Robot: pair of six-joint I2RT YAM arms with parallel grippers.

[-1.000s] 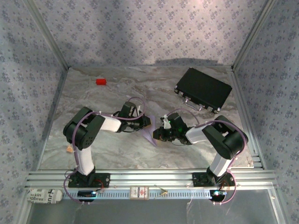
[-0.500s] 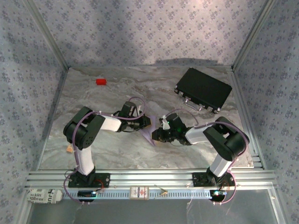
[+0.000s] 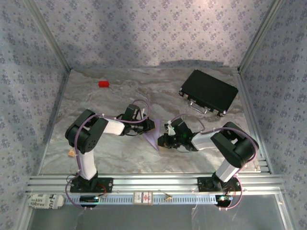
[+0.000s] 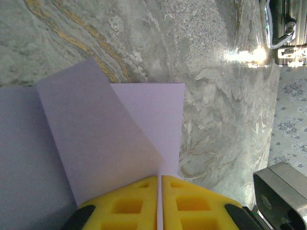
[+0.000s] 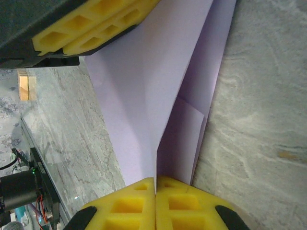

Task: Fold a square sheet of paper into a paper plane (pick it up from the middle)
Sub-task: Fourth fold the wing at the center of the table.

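Near the middle of the table [image 3: 120, 96], my left pincer [image 3: 149, 125] and right pincer [image 3: 162, 140] each pinch shut on the square sheet of paper [image 3: 153, 136], creased with flaps folded, though I judge the dart unfinished.

My left arm [image 3: 103, 127] stretched inward, wrist low | my right arm [image 3: 211, 140] stretched inward to meet it | both jaws pinched tight on the paper [image 4: 96, 139]
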